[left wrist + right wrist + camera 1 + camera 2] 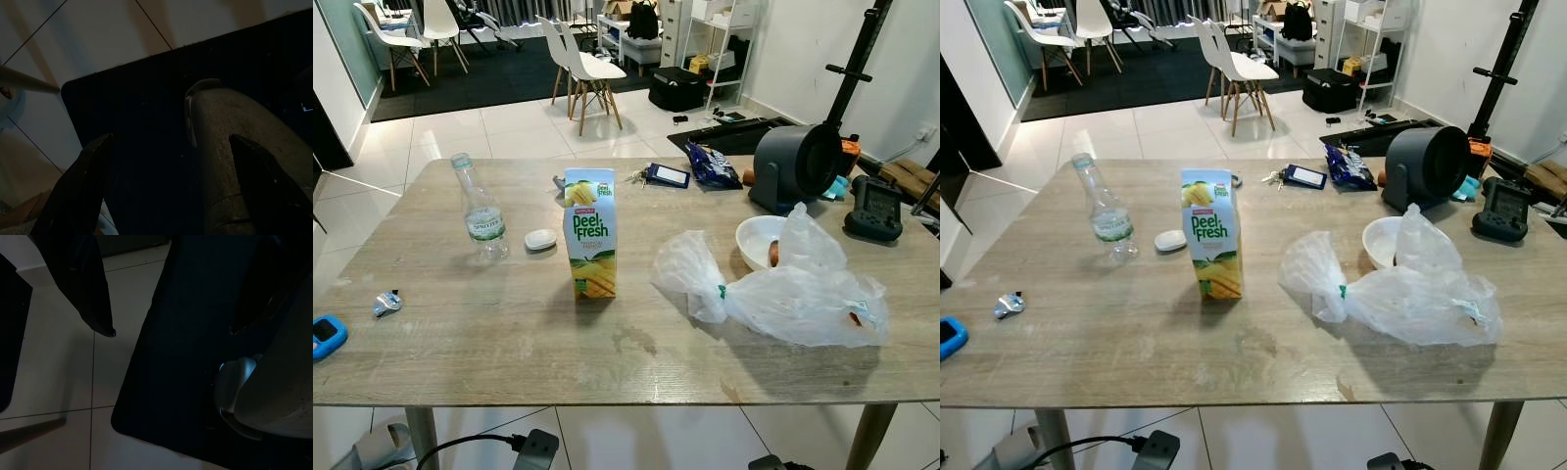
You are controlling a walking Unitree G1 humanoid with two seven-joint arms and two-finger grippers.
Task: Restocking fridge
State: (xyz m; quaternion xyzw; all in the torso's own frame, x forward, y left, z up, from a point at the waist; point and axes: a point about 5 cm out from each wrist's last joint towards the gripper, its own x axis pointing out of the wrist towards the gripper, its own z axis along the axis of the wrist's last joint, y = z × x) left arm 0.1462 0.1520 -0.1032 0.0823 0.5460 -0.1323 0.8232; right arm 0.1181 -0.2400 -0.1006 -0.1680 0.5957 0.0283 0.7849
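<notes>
A Peel Fresh juice carton [590, 233] stands upright in the middle of the wooden table [489, 343]. To its left stands a clear water bottle [481, 211] with its cap on. At the right lies a crumpled clear plastic bag [783, 294], partly over a white bowl [756, 240] that holds something orange. Both arms hang idle below the table. My left gripper [171, 186] is open over a dark mat and pale floor tiles. My right gripper [171, 331] is open too, above the same kind of mat.
A small white oval object [540, 239] lies between bottle and carton. Keys with a card holder [664, 175], a snack bag [710, 164], a grey fan [798, 166] and a black device [873, 208] sit along the far edge. A blue item [325, 336] lies at the table's left edge. White chairs [587, 69] stand beyond.
</notes>
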